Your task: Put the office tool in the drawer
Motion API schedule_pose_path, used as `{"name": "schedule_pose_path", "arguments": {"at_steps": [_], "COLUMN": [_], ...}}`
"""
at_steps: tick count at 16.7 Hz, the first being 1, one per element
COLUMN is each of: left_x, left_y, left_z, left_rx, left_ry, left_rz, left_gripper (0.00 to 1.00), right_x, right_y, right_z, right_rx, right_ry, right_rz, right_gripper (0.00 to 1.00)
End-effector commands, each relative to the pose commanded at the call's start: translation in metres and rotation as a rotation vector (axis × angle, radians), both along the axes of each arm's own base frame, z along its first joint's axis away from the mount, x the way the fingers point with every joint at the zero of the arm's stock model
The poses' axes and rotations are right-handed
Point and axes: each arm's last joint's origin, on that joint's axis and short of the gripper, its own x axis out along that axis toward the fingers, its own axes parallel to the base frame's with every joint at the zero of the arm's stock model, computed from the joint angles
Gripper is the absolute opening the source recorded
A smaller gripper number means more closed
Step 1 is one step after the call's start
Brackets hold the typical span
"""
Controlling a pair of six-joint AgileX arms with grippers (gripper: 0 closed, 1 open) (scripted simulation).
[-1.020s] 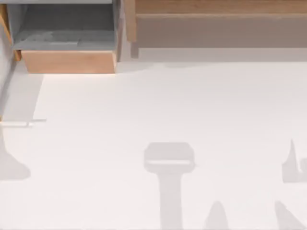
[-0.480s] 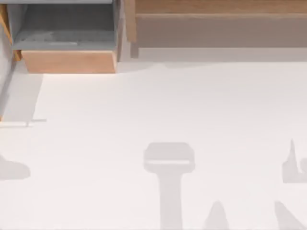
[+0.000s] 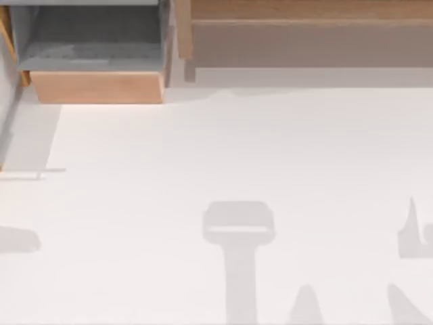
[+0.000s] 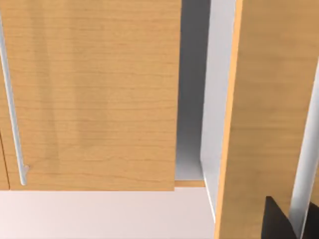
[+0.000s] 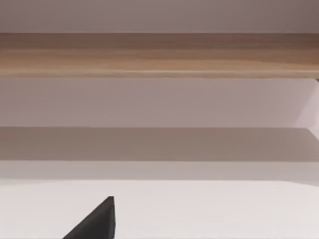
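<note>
Drawer (image 3: 95, 61) stands open at eleven o'clock on the tabletop (image 3: 237, 156); seemingly no stapler inside; locate it first; pincer states: cannot tell.

The boxy drawer with a grey interior and a light tan wooden front panel (image 3: 97, 87) stands pulled open at the table's far left corner in the top view, its front panel facing the white tabletop. Its grey floor and side walls are exposed from above. In the left wrist view, a tan wood-grain panel with a slim silver bar handle (image 4: 12, 104) is seen close up.
</note>
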Motion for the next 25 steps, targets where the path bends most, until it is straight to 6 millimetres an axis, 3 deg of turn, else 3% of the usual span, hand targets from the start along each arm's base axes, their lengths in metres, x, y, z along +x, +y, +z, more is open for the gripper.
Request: {"name": "schedule_pose_path", "arguments": {"at_steps": [5, 13, 19, 25], "left_x": [0.004, 0.062, 0.065, 0.114], "left_y": [0.000, -0.001, 0.000, 0.001], "left_z": [-0.004, -0.004, -0.006, -0.005], "left_rx": [-0.017, -0.016, -0.022, -0.017], "left_ry": [0.017, 0.016, 0.024, 0.019], "left_rz": [0.001, 0.002, 0.004, 0.007], "left_gripper": [0.00, 0.00, 0.00, 0.00], "right_x": [0.000, 0.000, 0.000, 0.000], "right_y": [0.000, 0.000, 0.000, 0.000], "right_z": [0.000, 0.000, 0.000, 0.000], "right_rx": [0.000, 0.000, 0.000, 0.000], "right_ry": [0.000, 0.000, 0.000, 0.000], "right_rz": [0.000, 0.000, 0.000, 0.000], "right_gripper": [1.00, 1.00, 1.00, 1.00]}}
